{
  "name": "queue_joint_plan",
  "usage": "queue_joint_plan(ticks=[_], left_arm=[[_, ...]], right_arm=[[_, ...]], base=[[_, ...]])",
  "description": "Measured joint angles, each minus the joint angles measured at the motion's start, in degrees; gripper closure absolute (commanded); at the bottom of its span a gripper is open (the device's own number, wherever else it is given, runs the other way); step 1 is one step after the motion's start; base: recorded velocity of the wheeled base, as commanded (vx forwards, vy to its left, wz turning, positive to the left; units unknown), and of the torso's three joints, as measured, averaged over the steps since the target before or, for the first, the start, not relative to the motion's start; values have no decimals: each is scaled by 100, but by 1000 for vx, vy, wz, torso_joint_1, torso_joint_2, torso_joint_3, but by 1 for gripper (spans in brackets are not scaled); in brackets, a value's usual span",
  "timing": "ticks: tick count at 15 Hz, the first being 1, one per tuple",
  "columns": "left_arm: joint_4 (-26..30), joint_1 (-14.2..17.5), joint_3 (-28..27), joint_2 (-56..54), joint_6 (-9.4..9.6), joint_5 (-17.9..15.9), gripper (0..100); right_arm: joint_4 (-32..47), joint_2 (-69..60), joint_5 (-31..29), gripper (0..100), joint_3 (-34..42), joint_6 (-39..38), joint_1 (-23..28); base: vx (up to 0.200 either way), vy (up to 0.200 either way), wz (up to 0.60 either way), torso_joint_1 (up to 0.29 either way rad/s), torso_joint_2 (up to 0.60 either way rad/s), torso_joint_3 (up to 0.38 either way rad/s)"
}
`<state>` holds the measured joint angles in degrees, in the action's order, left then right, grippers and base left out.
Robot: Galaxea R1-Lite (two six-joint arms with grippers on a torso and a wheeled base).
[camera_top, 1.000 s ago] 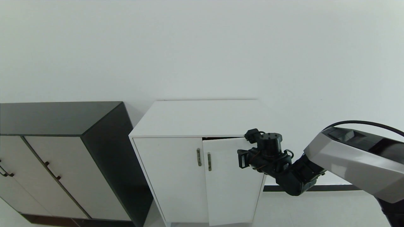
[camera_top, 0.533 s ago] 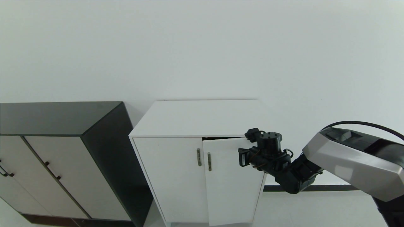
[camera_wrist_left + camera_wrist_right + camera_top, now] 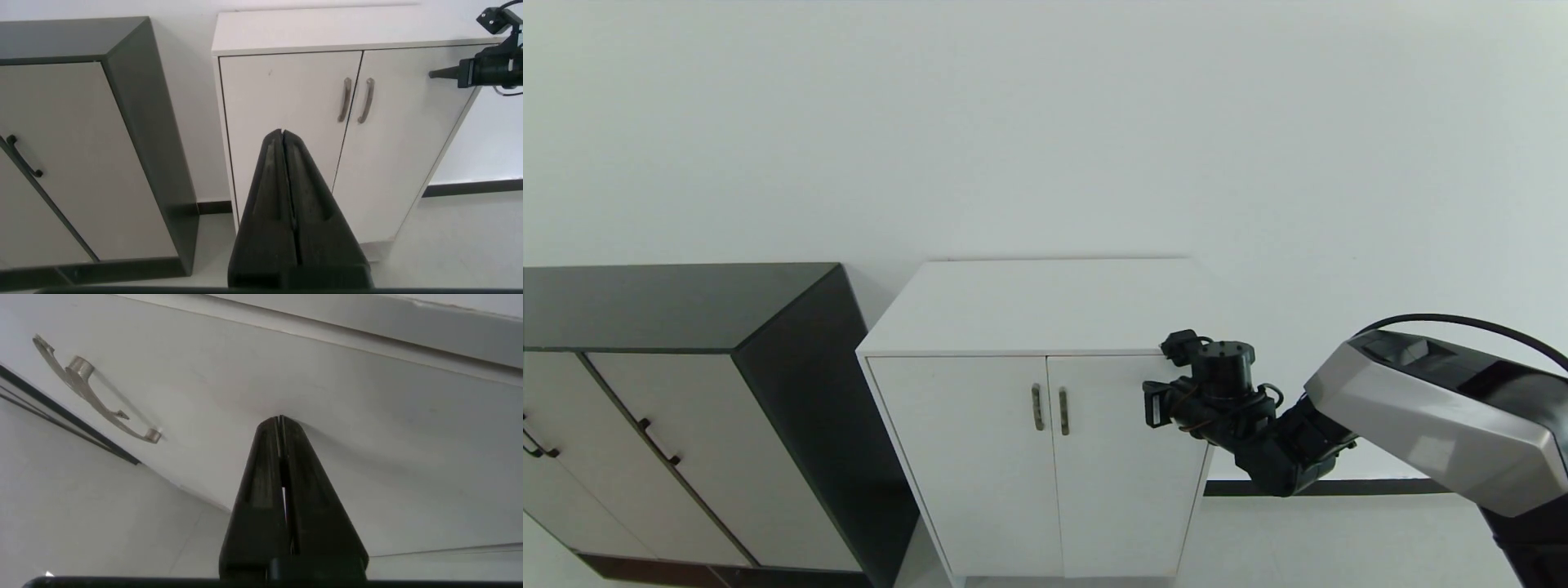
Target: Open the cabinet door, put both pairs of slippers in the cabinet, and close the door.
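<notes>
Right wrist view: right claw (image 3: pixel 280 425), pinched together, touches the closed cabinet door (image 3: pixel 376 400); left claw (image 3: pixel 282 135) likewise together.

The floor (image 3: pixel 1339 547) carries the white cabinet (image 3: pixel 980 474), closed; a dark cabinet (image 3: pixel 792 425) stands just beside it. Both back onto the wall (image 3: pixel 1045 122).

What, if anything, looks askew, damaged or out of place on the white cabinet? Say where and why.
Nothing stands out. On the white cabinet, the left door and right door sit flush and level, handles upright side by side. The shut right hand points at the right door's upper part.
</notes>
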<state>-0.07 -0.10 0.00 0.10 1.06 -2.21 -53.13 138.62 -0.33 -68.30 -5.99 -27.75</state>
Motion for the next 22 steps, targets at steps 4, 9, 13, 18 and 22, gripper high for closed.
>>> queue_joint_plan(ticks=[4,9,13,18,22], left_arm=[[0,0,0,0,0,0,100],[0,0,0,0,0,0,100],[0,0,0,0,0,0,100],[0,0,0,0,0,0,100],[0,0,0,0,-9,0,100]], right_arm=[[0,55,0,100,-35,0,24],[-2,99,-7,100,-107,0,27],[-2,110,-7,100,-123,0,29],[-46,132,-16,100,-93,44,29],[-276,-155,-32,100,369,271,-169]], base=[[0,0,0,0,0,0],[0,0,0,0,0,0],[0,0,0,0,0,0],[0,0,0,0,0,0],[0,0,0,0,0,0]])
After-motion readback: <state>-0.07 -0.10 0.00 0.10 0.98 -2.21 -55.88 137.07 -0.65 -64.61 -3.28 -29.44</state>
